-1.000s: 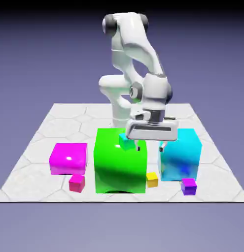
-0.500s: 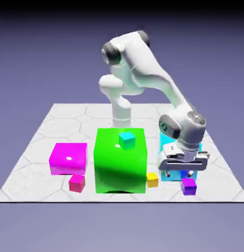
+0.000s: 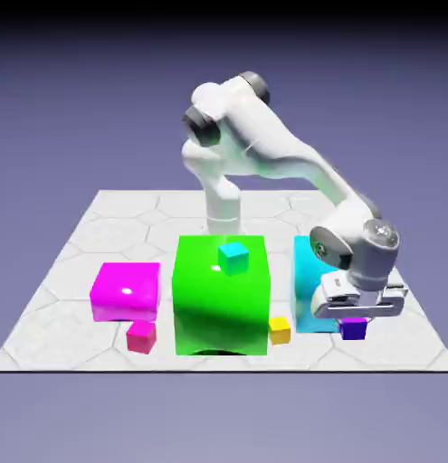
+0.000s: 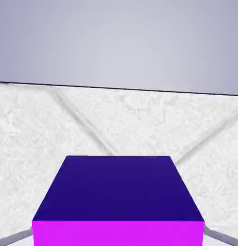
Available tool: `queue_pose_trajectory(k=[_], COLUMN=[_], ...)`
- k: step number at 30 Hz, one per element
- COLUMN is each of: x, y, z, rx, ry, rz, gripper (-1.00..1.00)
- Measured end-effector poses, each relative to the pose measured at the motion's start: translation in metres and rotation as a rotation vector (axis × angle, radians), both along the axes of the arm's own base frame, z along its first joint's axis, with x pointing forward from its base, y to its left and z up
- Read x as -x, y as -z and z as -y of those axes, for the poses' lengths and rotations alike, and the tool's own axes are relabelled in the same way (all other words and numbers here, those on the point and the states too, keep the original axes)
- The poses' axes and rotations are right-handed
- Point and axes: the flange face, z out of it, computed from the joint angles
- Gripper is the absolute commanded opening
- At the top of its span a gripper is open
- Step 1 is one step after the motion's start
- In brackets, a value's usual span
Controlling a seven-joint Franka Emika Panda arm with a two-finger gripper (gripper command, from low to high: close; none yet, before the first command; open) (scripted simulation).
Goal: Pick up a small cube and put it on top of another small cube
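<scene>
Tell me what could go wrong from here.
The pincer is closed on the purple cube; a lopsided grip might let it slip.
The big cyan block stands right beside the hand, which could knock it.
The small cyan cube sits atop the green block; a bump might topple it.
</scene>
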Motion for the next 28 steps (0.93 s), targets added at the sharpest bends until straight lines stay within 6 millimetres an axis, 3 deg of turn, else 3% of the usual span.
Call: queue_pose_trajectory(k=[4,8,11,17,18,20,21,25,26,28], x=[-0.030,-0.030,-0.002,0.091,0.105,0.102,0.102,0.099,0.100,0.100], y=[-0.022,-0.055,-0.067,-0.064,-0.061,-0.045,-0.045,0.020,0.023,0.023], z=[0.128,0.266,0.353,0.477,0.487,0.467,0.467,0.456,0.455,0.455], rx=[0.031,0.036,0.011,-0.055,-0.062,-0.056,-0.056,-0.056,-0.056,-0.055], ry=[0.254,0.558,0.873,1.597,1.695,1.716,1.716,1.716,1.716,1.716], rz=[0.022,0.061,0.077,0.070,0.061,0.024,0.024,0.024,0.024,0.023], gripper=[-1.00,-1.00,-1.00,-1.00,-1.00,-1.00,-1.00,-1.00,1.00,1.00])
